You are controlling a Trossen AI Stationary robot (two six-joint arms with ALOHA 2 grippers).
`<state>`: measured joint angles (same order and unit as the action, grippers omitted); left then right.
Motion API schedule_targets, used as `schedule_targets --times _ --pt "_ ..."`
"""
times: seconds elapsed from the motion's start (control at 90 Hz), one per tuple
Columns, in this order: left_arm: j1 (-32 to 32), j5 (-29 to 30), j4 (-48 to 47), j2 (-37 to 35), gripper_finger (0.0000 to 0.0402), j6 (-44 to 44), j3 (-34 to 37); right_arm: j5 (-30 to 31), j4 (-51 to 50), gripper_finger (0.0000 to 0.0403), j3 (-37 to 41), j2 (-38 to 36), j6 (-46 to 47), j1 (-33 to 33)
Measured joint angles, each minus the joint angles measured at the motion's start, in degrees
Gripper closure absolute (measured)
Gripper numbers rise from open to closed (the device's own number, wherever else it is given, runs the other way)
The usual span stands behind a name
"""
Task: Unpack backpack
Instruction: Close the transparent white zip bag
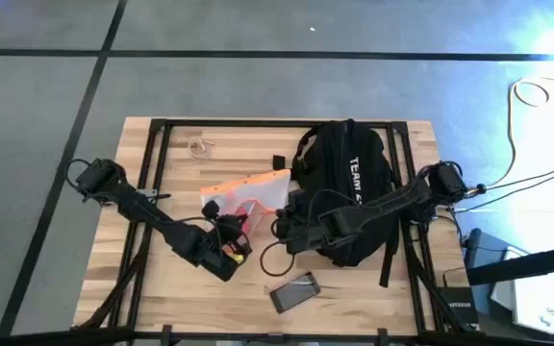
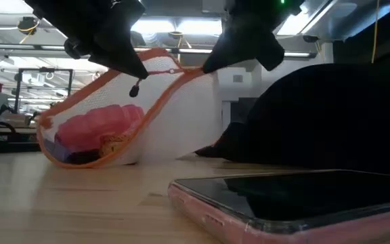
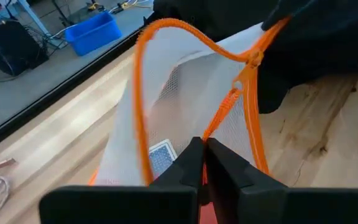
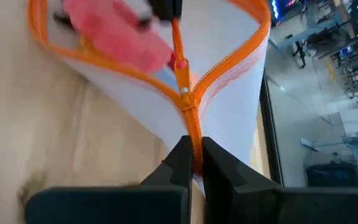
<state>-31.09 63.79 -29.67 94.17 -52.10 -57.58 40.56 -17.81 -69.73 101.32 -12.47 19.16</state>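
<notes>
I see the backpack [image 1: 354, 192] lying right of centre in the high view, my right gripper [image 1: 291, 229] crossing in front of it. Both it and my left gripper [image 1: 227, 231] are pinching the orange zipper of a white mesh pouch [image 1: 256, 192]. A pink-cased phone [image 1: 294, 292] lies below; the low view shows pink contents inside the pouch

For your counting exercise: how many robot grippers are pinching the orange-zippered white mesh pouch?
2. The left gripper pinches the white mesh pouch's zipper at one end; the right gripper pinches the zipper at the same end, beside the black fabric backpack.
</notes>
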Motion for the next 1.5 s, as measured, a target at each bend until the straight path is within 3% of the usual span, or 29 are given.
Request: schedule_targets --times 0.256,0.633,0.922,1.011,1.144,1.289,1.5 --pt "-0.87 -0.02 -1.98 -0.02 0.04 -0.93 0.0 0.01 -6.92 0.04 0.02 -0.15 4.51 -1.69" --pt "-0.69 -0.53 -1.98 -0.02 0.04 -4.39 0.02 -2.15 -3.76 0.04 0.02 -1.17 4.67 -1.97" --pt "1.81 -9.14 17.72 -0.02 0.04 17.38 0.02 -8.13 2.31 0.04 0.02 -1.2 1.3 -1.97" --pt "2.57 -8.19 17.81 -0.07 0.04 21.07 0.02 -9.6 2.19 0.04 0.02 -1.2 1.29 -1.92" --pt "3.68 -7.52 12.1 -0.07 0.0396 19.74 0.02 -10.08 2.24 0.04 0.04 -1.46 1.03 -0.83" --pt "4.63 -11.38 9.16 -0.07 0.0346 17.53 0.02 -10.11 3.32 0.04 0.04 -1.99 0.16 0.11" --pt "5.03 -14.79 9.57 -0.07 0.0207 17.72 0.02 -10.14 3.44 0.04 0.04 -1.99 0.0 -0.07"
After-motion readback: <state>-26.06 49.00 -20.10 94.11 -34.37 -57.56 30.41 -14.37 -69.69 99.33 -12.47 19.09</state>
